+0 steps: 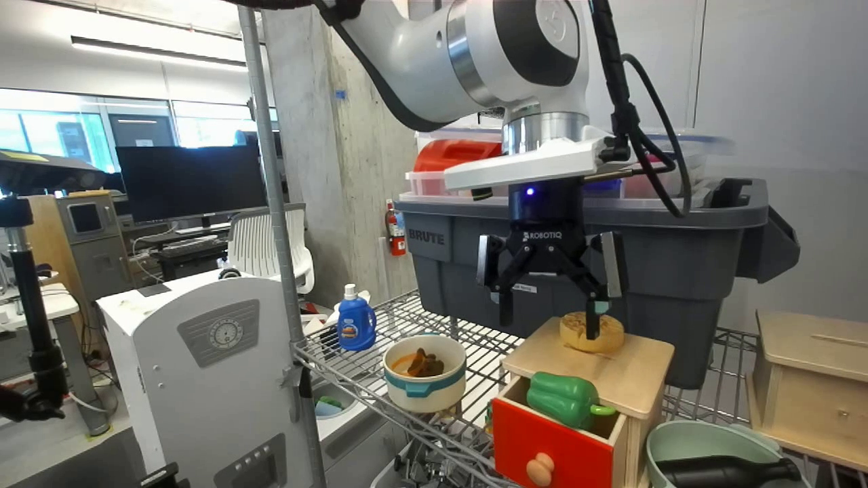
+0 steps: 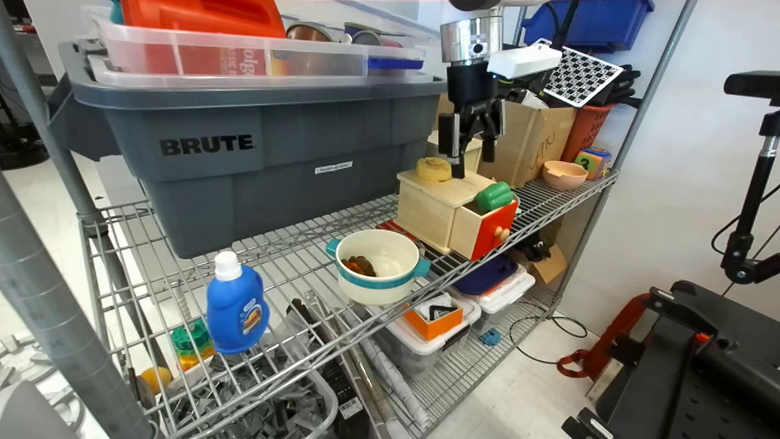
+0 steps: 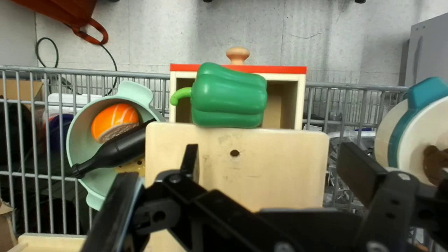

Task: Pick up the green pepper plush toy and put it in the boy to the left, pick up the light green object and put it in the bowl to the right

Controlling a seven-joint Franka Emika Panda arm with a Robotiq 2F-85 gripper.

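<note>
The claw point(image 1: 550, 318) hangs over the wooden box point(image 1: 641, 366) with its fingers point(image 1: 506, 312) wide apart, and the green pepper point(image 1: 561, 400) lies in the box's red drawer point(image 1: 519, 440). The box is on a wire shelf point(image 2: 304, 244), with a gray tub point(image 2: 292, 177) toward the back edge and a white bowl point(image 2: 375, 292) near the front edge. In an exterior view I see a black screen point(image 1: 193, 183) across the room; only the wrist view shows an orange thing point(image 3: 113, 120) in the pale green bowl point(image 3: 81, 143).

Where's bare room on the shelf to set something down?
Free: wire shelf between blue bottle, white bowl and grey bin; box top between yellow lump and drawer, though the hand hangs over it. Crowded: drawer, holding green pepper; green bowl, with black bottle and orange piece.
</note>
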